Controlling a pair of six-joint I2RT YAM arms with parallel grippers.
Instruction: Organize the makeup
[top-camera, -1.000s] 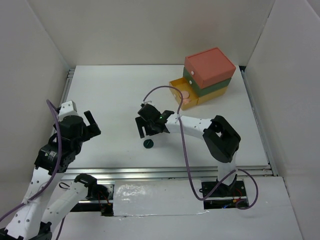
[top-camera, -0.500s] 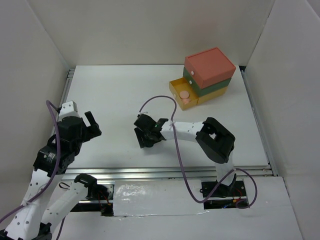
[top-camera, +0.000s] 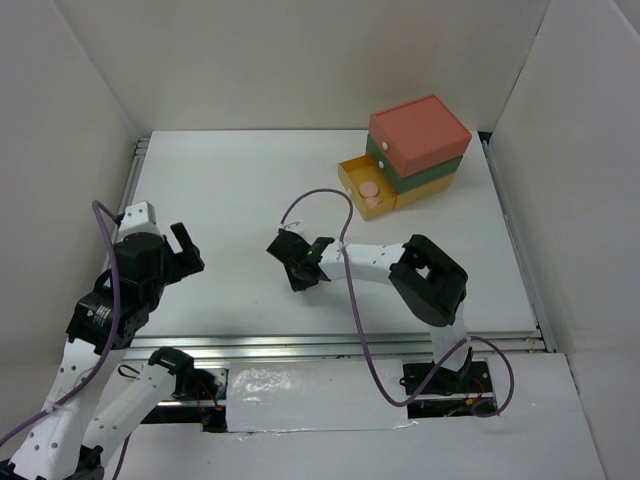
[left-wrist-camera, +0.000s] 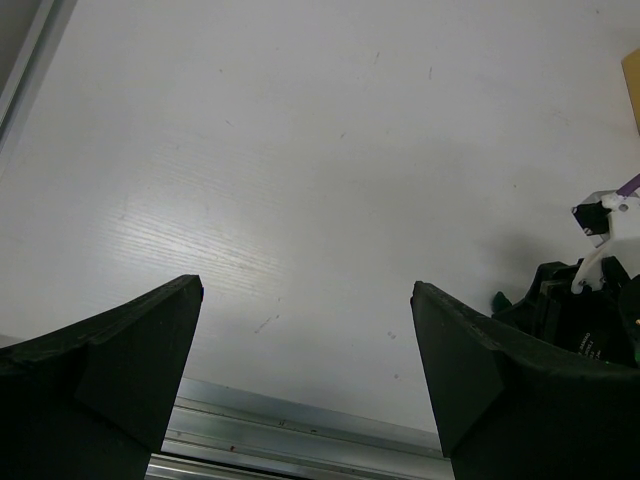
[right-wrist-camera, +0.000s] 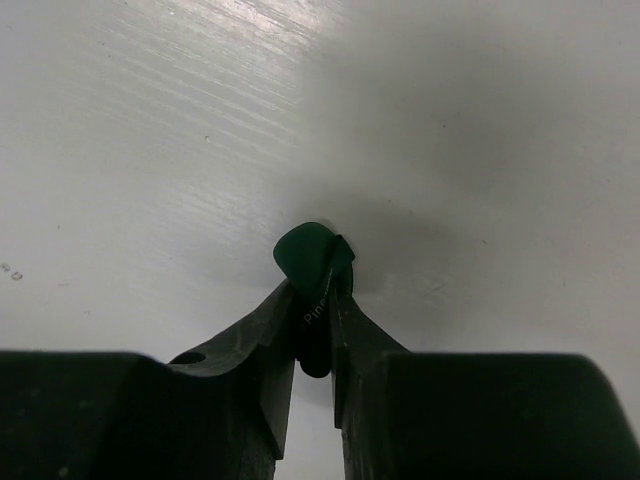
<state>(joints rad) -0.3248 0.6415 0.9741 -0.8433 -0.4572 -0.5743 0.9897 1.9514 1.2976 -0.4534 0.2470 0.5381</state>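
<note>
Now clamping the dark green disc (right-wrist-camera: 308, 258)

The right gripper (right-wrist-camera: 315, 300), wide a moment ago, is pinching it on edge, down at the table (right-wrist-camera: 150, 120). The left gripper (left-wrist-camera: 305, 310) is waiting, jaws apart. A carry to the yellow drawer (top-camera: 344, 178) is probably coming.

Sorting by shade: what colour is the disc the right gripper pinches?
The disc is dark green, clearest in the right wrist view.
</note>
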